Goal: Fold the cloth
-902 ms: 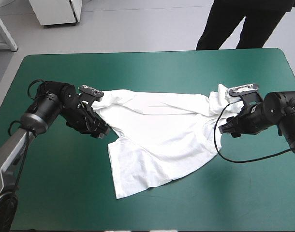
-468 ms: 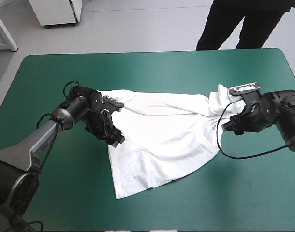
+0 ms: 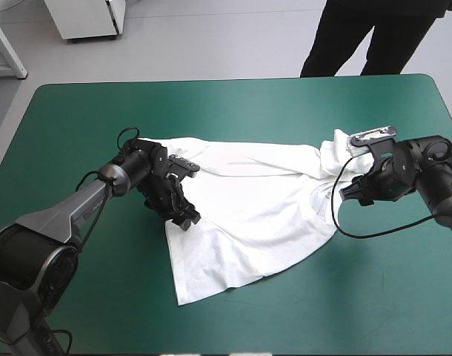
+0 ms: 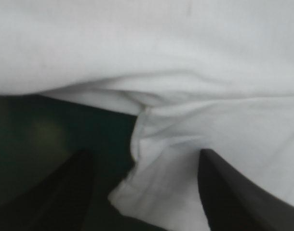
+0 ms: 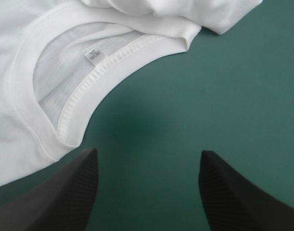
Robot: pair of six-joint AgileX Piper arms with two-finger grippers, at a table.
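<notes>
The white T-shirt (image 3: 248,211) lies spread across the middle of the teal-green table, wrinkled, with its collar at the right end. My left gripper (image 3: 183,216) is low at the shirt's left edge, open; the left wrist view shows a folded corner of the T-shirt (image 4: 185,120) between and ahead of its black fingers (image 4: 65,187). My right gripper (image 3: 347,194) is open beside the collar. In the right wrist view the collar (image 5: 65,96) with its label lies just ahead of the fingers (image 5: 233,192), with bare cover between them.
Bare teal-green cover (image 3: 233,104) stretches beyond the shirt to the far edge and along the near side (image 3: 322,311). A person's legs stand beyond the far edge, away from the table's top.
My left gripper has slid right and toward the near side along the shirt's left edge, reaching the fabric. My right gripper has shifted only slightly near the collar. The shirt lies as before.
</notes>
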